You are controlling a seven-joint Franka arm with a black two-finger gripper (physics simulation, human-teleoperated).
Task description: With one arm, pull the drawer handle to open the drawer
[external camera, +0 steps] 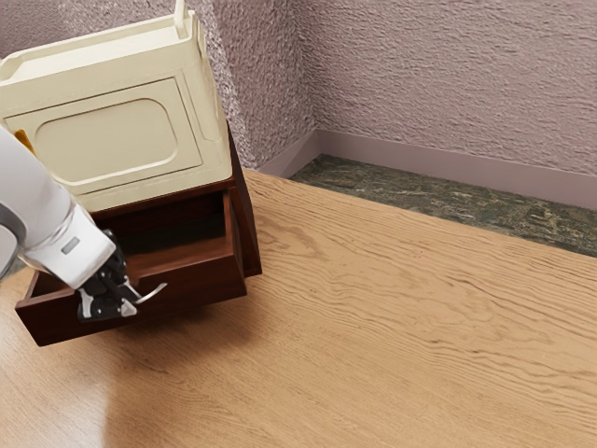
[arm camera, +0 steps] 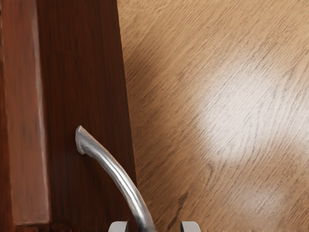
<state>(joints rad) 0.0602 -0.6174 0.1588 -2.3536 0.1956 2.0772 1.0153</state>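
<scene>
Silver metal, smooth and curved, formed the handle (arm camera: 119, 176), which passed between the fingers of the gripper (arm camera: 154, 226); these stood apart and did not clamp it. It looked stiff and perhaps slippery, so the middle of its bow seemed the best place for taking hold. Behind it, the wooden drawer (external camera: 196, 287) was open, out from its dark cabinet (external camera: 244, 210); I judged it rather heavy, better to pull straight and slowly. Farther up, a cream box (external camera: 107, 140) rested on the cabinet.

Case (external camera: 107, 140) on cabinet (external camera: 245, 219), drawer (external camera: 201, 283) jutting from cabinet, handle (arm camera: 116, 171) on drawer's front, table (external camera: 392, 336) beneath, wall (external camera: 448, 84) behind
</scene>
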